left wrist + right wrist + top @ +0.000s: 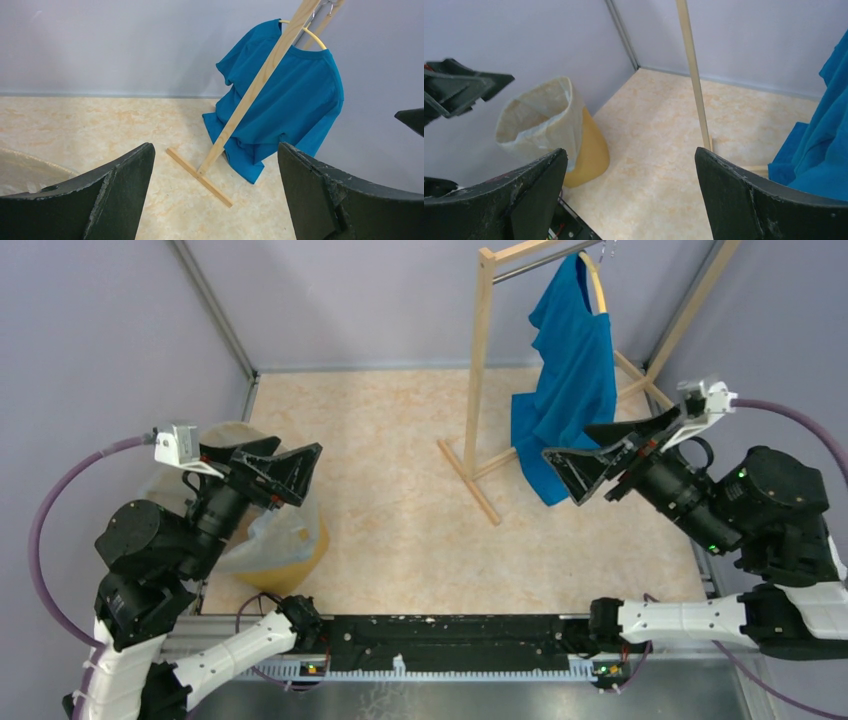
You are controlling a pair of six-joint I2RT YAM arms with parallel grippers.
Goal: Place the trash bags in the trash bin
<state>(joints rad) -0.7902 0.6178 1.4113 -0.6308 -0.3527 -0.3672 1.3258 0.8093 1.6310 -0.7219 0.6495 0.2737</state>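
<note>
Though half-hidden overhead, the bag [540, 119] lines the bin [592, 148] in right-wrist view.

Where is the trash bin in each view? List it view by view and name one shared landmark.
Top external: trash bin at left, partly hidden by the left arm.
Left wrist: its yellow body is not in view; only the trash bag lining its rim shows, at the lower left edge.
Right wrist: trash bin left of centre, near the wall.
Shared landmark: the blue shirt on the wooden rack.
</note>
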